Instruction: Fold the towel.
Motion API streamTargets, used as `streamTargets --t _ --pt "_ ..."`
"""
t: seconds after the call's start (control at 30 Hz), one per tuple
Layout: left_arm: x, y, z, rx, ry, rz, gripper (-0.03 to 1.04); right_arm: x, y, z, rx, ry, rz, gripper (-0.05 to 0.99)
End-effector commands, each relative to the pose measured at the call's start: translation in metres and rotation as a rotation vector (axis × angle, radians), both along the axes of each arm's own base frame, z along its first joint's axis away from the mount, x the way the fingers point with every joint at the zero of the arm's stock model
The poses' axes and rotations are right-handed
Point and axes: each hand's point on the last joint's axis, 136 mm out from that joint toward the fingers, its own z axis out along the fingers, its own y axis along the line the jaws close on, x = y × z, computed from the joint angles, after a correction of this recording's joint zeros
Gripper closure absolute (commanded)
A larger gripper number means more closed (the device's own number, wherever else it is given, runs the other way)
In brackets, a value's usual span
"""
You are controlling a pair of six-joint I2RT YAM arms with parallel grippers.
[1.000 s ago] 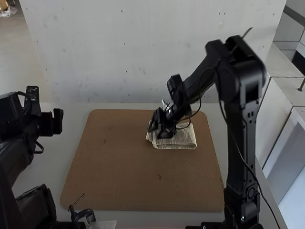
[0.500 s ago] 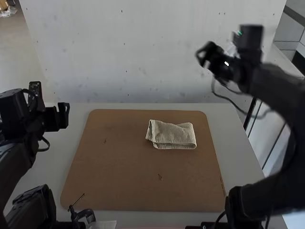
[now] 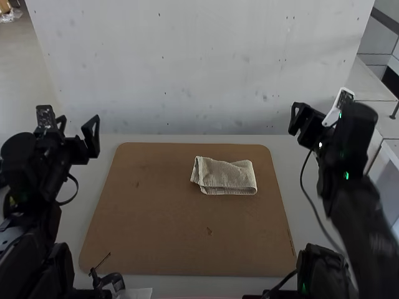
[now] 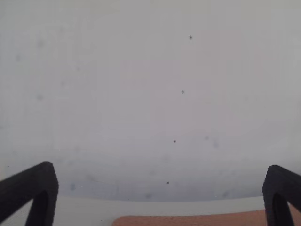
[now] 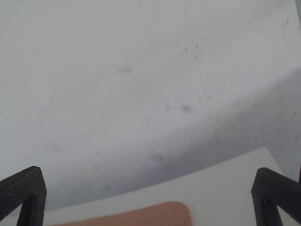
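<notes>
Now, from the left, my left tool (image 4: 160, 170) stands raised beside the board, its fingers spread wide with nothing between them; it has shifted a little over the last second, though well apart from the cloth. Next comes the brown board (image 3: 149, 218), a flat panel with rounded corners, lying on the pale grey worktop (image 3: 287, 162). On its far part, right of the middle, lies the beige towel (image 3: 227, 176), folded into a small, layered rectangle. Its left end is slightly uneven and its far edge dips gently, while the near edge runs fairly straight. Farthest right, I have my right tool (image 5: 149, 173) up beyond the board's edge, also open and empty. That is the big change: a second ago it was down on the towel, then it swung up and away, and the cloth has kept its shape since the tool lifted clear. I take this to mean the folding is finished, or very nearly. A light press on the uneven end would be my only touch-up, and careless contact could loosen the layers.
</notes>
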Motion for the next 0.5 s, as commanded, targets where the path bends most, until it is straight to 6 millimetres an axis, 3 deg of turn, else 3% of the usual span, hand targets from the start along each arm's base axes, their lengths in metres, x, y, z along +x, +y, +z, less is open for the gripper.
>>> streamTargets --t 0.0,0.07,0.17,0.37,0.47 --pt "-0.003 -0.014 -0.008 0.007 0.002 -0.046 0.03 -0.017 -0.01 0.006 -0.111 -0.081 -0.072 -0.02" --pt "-0.012 -0.016 -0.004 -0.043 -0.046 -0.056 0.02 -0.023 -0.009 0.005 -0.132 -0.11 -0.079 -0.02" --pt "-0.023 -0.018 -0.011 0.001 -0.028 -0.052 0.03 -0.032 -0.006 -0.001 -0.152 -0.148 -0.079 0.0" --pt "-0.022 -0.015 -0.029 0.065 0.041 -0.032 0.03 -0.039 0.004 0.005 -0.204 -0.237 -0.041 -0.01" --pt "-0.022 -0.015 -0.03 0.064 0.043 -0.028 0.02 -0.037 0.016 -0.007 -0.223 -0.245 0.025 -0.02"
